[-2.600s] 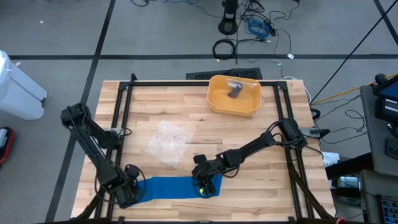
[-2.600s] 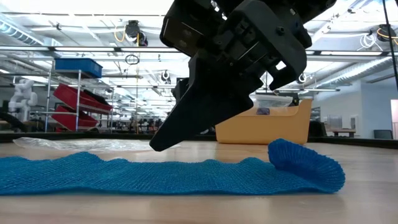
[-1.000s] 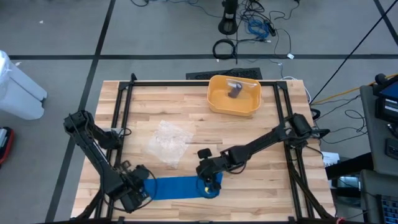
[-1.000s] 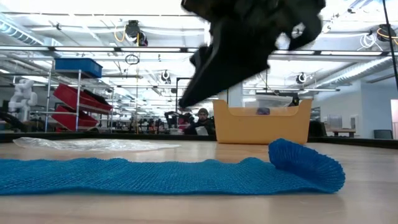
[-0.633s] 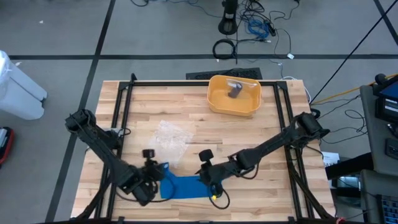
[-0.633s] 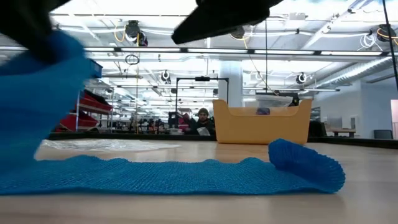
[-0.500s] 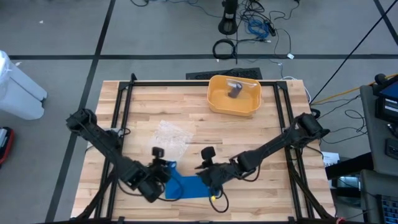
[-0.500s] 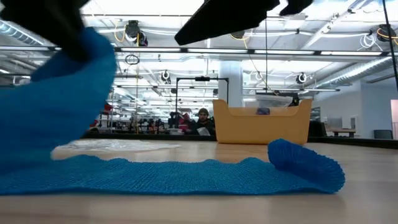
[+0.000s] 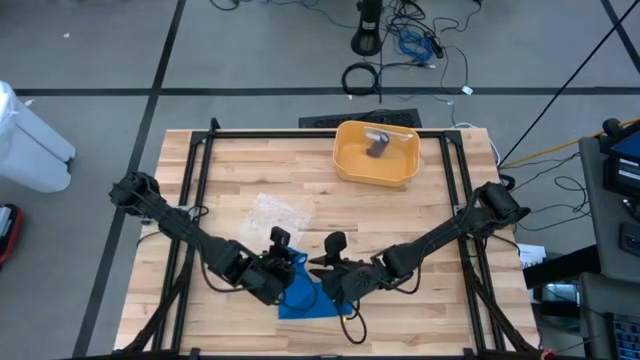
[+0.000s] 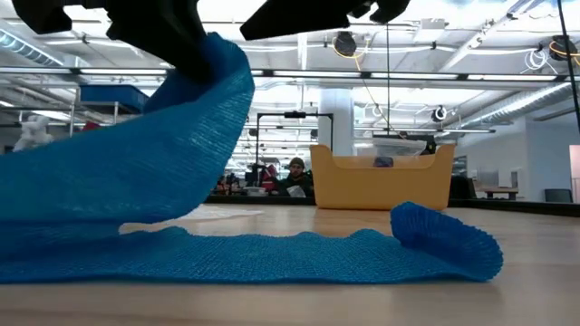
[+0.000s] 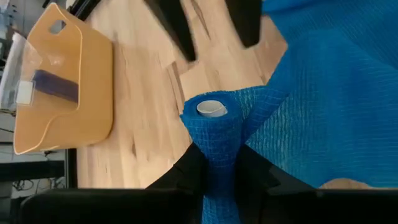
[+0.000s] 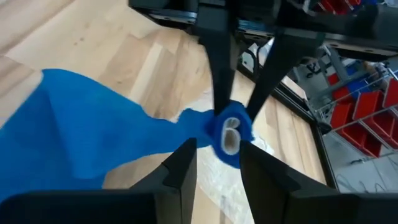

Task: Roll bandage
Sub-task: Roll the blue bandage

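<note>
From above, at the table's six o'clock edge, my left gripper and right gripper meet over the blue bandage. Low view: soft, light knit, draping limply. Left wrist: jaws pinch its rolled end, cardboard core showing; grip there. Right wrist: jaws narrowly parted, empty. Far tail hidden.
</note>
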`<state>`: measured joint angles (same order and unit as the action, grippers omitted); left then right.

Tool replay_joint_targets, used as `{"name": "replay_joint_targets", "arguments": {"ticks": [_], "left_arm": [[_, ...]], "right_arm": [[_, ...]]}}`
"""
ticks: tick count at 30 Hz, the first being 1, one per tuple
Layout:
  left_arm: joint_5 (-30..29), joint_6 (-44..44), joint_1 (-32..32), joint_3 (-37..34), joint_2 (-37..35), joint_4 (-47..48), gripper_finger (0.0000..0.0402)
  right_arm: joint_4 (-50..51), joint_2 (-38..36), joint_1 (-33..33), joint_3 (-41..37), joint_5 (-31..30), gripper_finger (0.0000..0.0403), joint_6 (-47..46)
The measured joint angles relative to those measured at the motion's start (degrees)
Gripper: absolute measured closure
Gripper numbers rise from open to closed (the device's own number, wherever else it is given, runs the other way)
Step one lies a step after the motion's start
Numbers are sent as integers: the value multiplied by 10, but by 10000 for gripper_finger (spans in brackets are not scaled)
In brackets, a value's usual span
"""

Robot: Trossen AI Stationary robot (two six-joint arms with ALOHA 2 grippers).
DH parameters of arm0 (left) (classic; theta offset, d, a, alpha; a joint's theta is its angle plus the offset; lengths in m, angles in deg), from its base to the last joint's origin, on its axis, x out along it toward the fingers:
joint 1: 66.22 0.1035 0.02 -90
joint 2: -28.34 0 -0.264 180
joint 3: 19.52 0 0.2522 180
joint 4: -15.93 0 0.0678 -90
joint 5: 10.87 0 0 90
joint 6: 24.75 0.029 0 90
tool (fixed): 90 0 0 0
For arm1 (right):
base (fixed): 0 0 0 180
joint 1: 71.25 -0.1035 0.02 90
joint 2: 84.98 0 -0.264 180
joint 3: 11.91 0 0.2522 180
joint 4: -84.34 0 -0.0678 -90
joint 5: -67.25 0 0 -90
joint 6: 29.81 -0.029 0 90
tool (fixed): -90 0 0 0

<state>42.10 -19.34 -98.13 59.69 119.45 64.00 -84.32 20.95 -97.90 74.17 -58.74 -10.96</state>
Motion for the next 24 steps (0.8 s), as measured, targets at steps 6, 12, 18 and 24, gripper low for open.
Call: {"name": "replay_joint_targets", "arguments": {"ticks": [6, 12, 18, 24], "left_arm": [[19, 0, 6, 0, 3, -13, 340], [21, 0, 6, 0, 3, -38, 340], [34, 0, 6, 0, 3, -44, 340], [36, 0, 6, 0, 3, -64, 340]], "right_arm": [[-22, 0, 10, 0, -2, 298, 17], [-18, 0, 15, 0, 2, 298, 13], [-17, 0, 15, 0, 3, 298, 14], [-15, 2, 16, 0, 19, 298, 13]]}}
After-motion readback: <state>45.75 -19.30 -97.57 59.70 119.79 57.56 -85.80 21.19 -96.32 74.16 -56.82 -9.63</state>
